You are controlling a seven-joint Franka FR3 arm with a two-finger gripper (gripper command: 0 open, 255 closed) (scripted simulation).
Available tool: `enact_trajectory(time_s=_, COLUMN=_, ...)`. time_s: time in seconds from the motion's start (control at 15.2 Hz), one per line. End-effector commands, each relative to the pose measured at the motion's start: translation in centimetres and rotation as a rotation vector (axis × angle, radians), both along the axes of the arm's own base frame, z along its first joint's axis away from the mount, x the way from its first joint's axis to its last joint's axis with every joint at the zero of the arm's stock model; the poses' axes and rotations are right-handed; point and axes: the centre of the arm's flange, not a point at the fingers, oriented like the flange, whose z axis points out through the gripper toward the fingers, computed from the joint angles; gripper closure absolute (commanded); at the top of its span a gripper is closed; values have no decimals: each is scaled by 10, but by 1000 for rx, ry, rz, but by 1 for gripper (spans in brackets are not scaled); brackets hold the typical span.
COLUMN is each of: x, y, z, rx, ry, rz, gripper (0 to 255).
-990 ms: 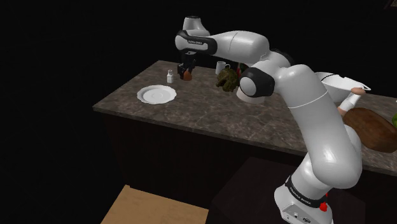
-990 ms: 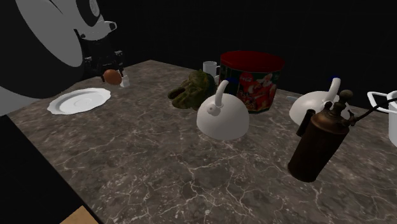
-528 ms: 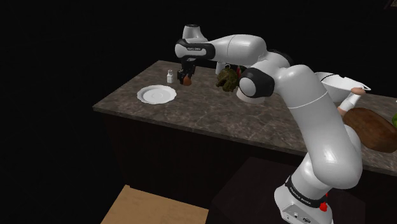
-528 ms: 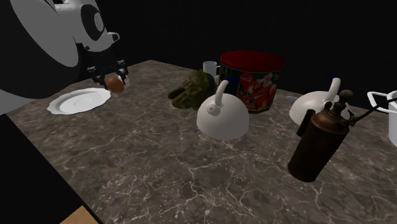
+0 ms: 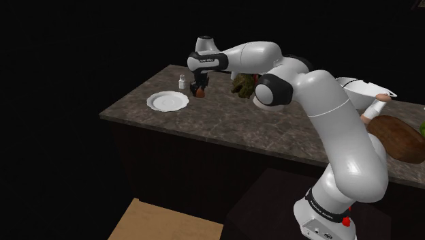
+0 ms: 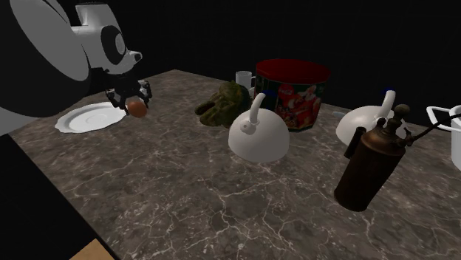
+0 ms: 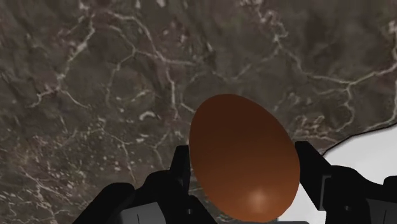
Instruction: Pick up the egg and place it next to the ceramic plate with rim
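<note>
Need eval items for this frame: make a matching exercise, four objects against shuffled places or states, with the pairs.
1. egg
2. white plate
3. red tin
4. brown canister

A. next to the white mug
B. clasped in the hand
C. flat on the marble counter
D. in front of a white kettle

Pairs: 1-B, 2-C, 3-A, 4-D
</note>
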Motion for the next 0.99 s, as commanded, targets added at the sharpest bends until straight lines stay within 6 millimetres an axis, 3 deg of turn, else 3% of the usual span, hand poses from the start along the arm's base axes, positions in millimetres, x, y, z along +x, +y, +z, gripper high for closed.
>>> enact_trajectory(time_s=0.0, x=1, y=0, z=-10, rx=0, ry=-1, rz=0, gripper=255)
enact_trajectory(time_s=0.59, x=1, y=0, z=-15, rx=0, ry=-1, rz=0, gripper=255)
enact_trajectory(time_s=0.66, x=1, y=0, z=-15, rx=0, ry=-1, rz=0, gripper=0)
enact_trajectory(time_s=0.92, x=1, y=0, z=-15, rx=0, ry=-1, rz=0, gripper=0)
